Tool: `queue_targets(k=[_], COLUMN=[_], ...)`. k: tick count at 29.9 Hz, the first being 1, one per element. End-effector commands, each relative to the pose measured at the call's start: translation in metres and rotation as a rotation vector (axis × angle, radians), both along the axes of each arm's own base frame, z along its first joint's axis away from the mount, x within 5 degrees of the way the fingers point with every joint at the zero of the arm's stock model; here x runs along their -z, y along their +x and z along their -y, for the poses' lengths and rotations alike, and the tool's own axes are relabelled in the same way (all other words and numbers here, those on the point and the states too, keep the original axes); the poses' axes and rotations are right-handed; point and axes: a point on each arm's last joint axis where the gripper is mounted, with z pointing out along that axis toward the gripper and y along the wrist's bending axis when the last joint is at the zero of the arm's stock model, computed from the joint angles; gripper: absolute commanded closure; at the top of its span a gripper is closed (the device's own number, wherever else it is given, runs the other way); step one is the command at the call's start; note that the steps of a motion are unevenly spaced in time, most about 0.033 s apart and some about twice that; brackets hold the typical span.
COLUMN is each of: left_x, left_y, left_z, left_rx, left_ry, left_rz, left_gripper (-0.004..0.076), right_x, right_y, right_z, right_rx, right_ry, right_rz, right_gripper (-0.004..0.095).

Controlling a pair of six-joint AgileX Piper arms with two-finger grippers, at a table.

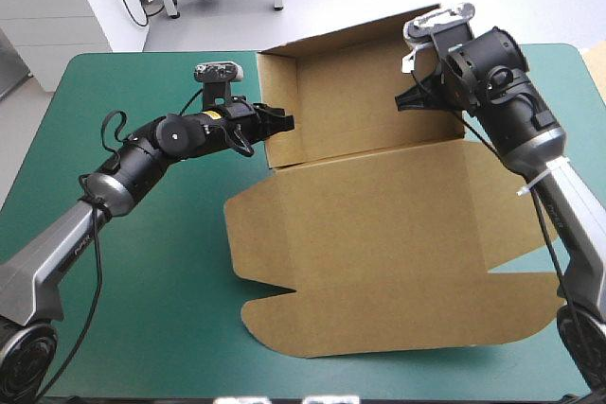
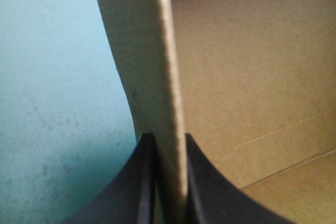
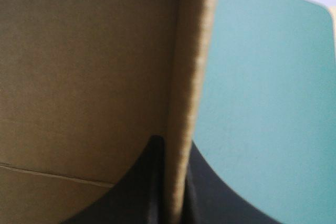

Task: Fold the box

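The brown box (image 1: 379,234) is held up, tilted, over the teal-green table, its far part raised into a back wall and two side walls. My left gripper (image 1: 282,123) is shut on the box's left side wall (image 2: 157,77), the board edge standing between its black fingers (image 2: 131,192). My right gripper (image 1: 412,99) is shut on the box's right side wall (image 3: 191,77), one finger (image 3: 142,187) inside the tray, the other outside. The wide lid panel with its flaps (image 1: 284,319) slopes down toward the near edge.
Bare teal-green cover (image 1: 142,253) lies left of the box and beyond the right wall (image 3: 273,103). The far table edge (image 1: 170,54) runs just behind the raised back wall.
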Motion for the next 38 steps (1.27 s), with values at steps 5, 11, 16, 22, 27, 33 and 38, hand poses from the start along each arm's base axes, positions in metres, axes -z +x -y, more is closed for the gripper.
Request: queue_targets(k=[5,11,16,22,27,33,38], left_x=[-0.027,0.004,0.031,0.04,0.039,0.039,0.019], left_y=[-0.015,-0.002,0.007,0.01,0.009,0.01,0.014], left_z=[-0.006,-0.001,0.003,0.006,0.005,0.005,0.007], left_rx=[0.01,0.035,0.054,0.071,0.09,0.086,0.07], left_ry=[0.266,0.382,0.429,0.449,0.472,0.466,0.437], left_rz=[-0.117,-0.284,-0.381,-0.399,-0.411,-0.399,-0.352], left_gripper=[0.0731,0.0731,0.0731,0.0695,0.0464,0.0148,0.0134], right_x=[0.05,0.095,0.114,0.121,0.122,0.121,0.098], right_y=[0.0,0.014,0.023,0.023,0.024,0.025,0.032], right_z=[-0.007,-0.011,-0.015,-0.02,-0.017,-0.016,-0.018], right_rx=[-0.077,-0.054,-0.054,-0.096,-0.092,-0.09,-0.103], right_ry=[0.168,0.134,0.115,0.153,0.19,0.196,0.224], right_rz=[-0.15,-0.3,-0.349,-0.403,-0.425,-0.417,-0.318], right_gripper=[0.091,0.091,0.091,0.0864,0.0574,0.0246,0.0221])
